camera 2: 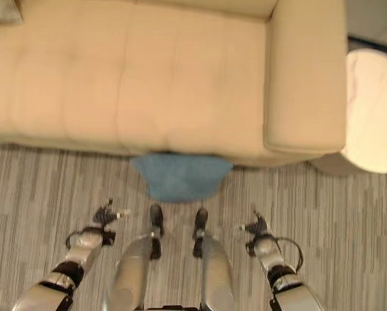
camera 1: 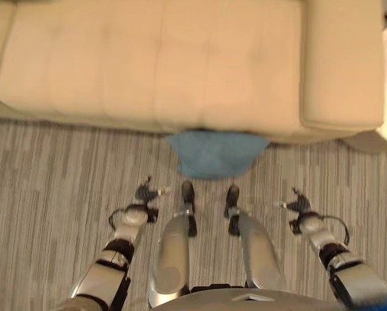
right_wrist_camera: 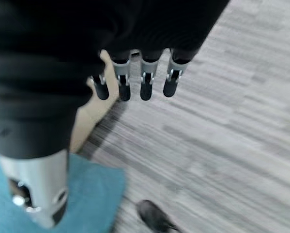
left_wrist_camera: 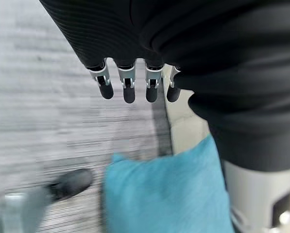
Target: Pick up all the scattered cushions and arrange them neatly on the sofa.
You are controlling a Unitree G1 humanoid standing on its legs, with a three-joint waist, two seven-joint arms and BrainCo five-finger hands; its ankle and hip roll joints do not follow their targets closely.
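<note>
1. We see a soft blue square cushion (camera 1: 215, 154) on the grey striped carpet floor (camera 1: 50, 175), touching the front of the big beige leather sofa (camera 1: 154, 58).
2. Our left hand (camera 1: 146, 192) hangs over the floor near the cushion, fingers straight, holding nothing.
3. Our right hand (camera 1: 299, 203) does the same.

soft, even indoor light falls from above, bright on the cream sofa (camera 1: 180, 58) ahead of the left hand (camera 1: 144, 194) and the right hand (camera 1: 298, 204). the round side table (camera 2: 375, 116) beyond the right hand glares nearly white. a narrow dark shadow lies under the sofa's front edge, over the blue cushion (camera 1: 216, 154) between the hands.
</note>
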